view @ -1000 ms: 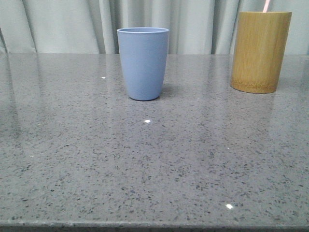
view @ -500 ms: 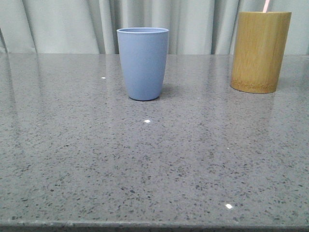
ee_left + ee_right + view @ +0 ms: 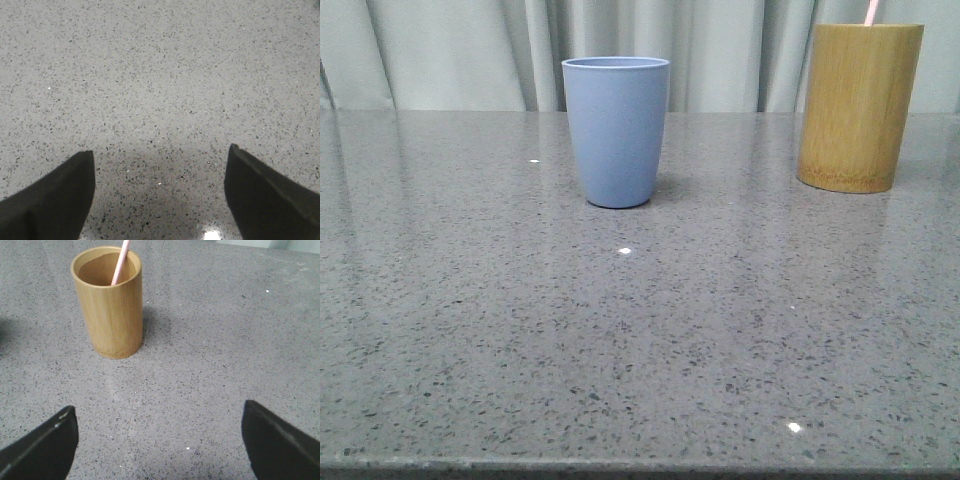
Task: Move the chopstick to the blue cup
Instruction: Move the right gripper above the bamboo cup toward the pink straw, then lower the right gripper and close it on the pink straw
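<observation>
The blue cup [image 3: 616,130] stands upright on the grey speckled table, left of centre at the back. A pale pink chopstick [image 3: 871,11] sticks up out of a tan bamboo cylinder [image 3: 859,106] at the back right; only its top shows. In the right wrist view the chopstick [image 3: 120,262] leans inside the bamboo cylinder [image 3: 109,302], well ahead of my right gripper [image 3: 160,412], which is open and empty. My left gripper [image 3: 160,155] is open and empty over bare table. Neither gripper shows in the front view.
The grey speckled table [image 3: 640,330] runs to a front edge at the bottom of the front view. Pale curtains [image 3: 450,50] hang behind the table. The table's far edge [image 3: 260,245] shows in the right wrist view.
</observation>
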### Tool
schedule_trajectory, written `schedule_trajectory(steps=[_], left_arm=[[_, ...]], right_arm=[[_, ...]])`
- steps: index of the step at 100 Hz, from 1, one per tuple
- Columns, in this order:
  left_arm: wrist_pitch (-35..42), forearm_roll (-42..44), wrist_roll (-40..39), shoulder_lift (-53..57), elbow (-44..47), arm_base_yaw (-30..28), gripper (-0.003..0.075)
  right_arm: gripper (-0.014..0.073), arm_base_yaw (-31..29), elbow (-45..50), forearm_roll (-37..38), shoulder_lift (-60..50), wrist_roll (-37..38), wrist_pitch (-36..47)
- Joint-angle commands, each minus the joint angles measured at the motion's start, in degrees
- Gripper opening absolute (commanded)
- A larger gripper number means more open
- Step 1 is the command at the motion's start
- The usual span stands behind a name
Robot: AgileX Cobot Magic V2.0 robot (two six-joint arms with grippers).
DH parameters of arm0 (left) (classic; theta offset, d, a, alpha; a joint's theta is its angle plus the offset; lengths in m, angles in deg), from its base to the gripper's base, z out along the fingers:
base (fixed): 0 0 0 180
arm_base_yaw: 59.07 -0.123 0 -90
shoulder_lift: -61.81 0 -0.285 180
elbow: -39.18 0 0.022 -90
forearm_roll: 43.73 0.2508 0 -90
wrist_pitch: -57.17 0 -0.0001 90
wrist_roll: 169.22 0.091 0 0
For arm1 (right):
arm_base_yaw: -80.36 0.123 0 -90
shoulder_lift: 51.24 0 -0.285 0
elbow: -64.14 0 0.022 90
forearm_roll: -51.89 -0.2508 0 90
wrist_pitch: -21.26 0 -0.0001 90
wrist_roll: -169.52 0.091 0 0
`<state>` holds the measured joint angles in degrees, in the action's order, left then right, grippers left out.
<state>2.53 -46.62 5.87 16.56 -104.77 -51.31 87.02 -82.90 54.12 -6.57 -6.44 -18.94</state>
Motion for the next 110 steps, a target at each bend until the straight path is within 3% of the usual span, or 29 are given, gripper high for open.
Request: schedule_trajectory(steps=[1,42,110], left_arm=[[3.40,-0.58,-0.45,0.13,-1.56,-0.20,0.0502],[3.40,-0.58,-0.45,0.13,-1.56,-0.20,0.0408],[3.40,-0.58,-0.45,0.13,-1.56,-0.20,0.0407]], right_arm=[[0.0652,-0.44,-1.90,-0.35,0.38,-0.37,5.30],[0.0652,-0.44,-6.20,-4.19,10.01,-0.37,17.99],[0.0652,-0.44,-28.20,-12.88,38.10,-0.32,32.12]])
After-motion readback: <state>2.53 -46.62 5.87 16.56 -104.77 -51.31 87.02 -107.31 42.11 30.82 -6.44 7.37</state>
